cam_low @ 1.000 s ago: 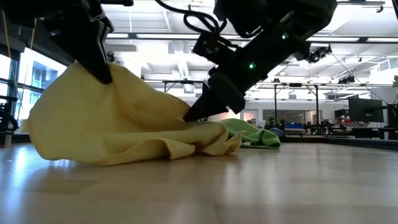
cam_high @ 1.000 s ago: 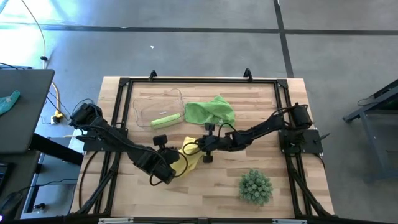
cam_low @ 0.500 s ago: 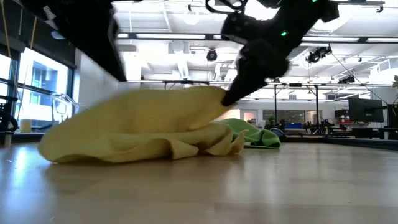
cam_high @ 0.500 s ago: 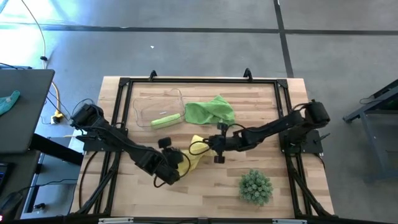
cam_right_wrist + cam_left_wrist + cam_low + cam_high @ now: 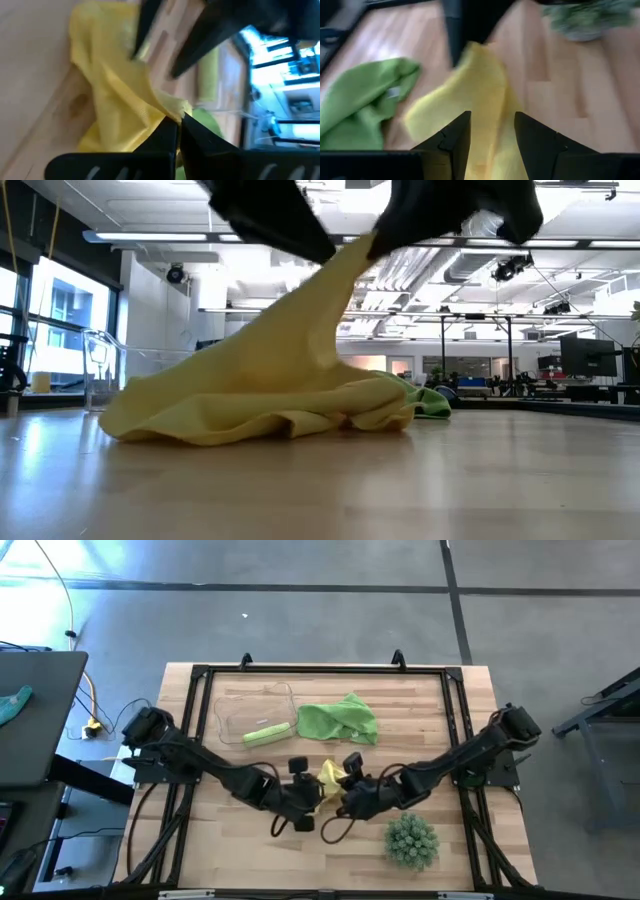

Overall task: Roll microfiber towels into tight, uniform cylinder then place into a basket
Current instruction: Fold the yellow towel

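Both grippers meet mid-bench at the yellow towel [image 5: 331,778]: the right gripper [image 5: 178,119] pinches its raised edge with closed fingers, the left gripper [image 5: 491,131] hovers spread, empty.

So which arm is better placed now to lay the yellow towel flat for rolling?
Probably the right. The right gripper is shut on a corner of the yellow towel, lifting it. The left gripper is open, with the towel between its fingers, not pinched.
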{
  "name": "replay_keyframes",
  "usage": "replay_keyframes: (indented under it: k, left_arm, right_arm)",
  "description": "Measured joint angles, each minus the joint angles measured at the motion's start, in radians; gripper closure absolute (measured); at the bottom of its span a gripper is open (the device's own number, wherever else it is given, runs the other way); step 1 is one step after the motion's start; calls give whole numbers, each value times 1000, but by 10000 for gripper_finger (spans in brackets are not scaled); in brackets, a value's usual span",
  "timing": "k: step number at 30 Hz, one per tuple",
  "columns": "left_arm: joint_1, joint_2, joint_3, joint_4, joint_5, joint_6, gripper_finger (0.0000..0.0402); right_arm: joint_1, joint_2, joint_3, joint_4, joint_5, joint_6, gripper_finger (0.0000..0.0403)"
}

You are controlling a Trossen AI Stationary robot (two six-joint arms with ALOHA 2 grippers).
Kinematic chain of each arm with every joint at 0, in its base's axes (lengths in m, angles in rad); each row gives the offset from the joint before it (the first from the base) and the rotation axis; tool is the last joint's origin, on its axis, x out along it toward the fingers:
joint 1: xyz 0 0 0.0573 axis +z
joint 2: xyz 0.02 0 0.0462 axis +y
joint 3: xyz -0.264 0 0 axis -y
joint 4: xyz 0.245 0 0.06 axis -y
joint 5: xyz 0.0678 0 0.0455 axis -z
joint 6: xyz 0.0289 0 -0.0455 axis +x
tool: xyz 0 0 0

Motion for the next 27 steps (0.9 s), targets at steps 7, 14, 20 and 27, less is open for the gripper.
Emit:
replay_keyframes:
  k: [7, 14, 20, 27]
  left_arm:
    - [16, 0, 0, 99, 210, 113, 261]
    - [17, 0, 0, 91, 252, 86, 261]
    - [-9, 0, 0, 94, 185, 52, 261]
    - [-30, 1, 38, 128, 26, 146, 261]
  right_arm:
    - [8, 0, 43, -88, 66, -50, 403]
    - [33, 0, 43, -89, 197, -183, 403]
    - [81, -8, 43, -120, 219, -227, 403]
    - [135, -8, 43, -163, 176, -177, 403]
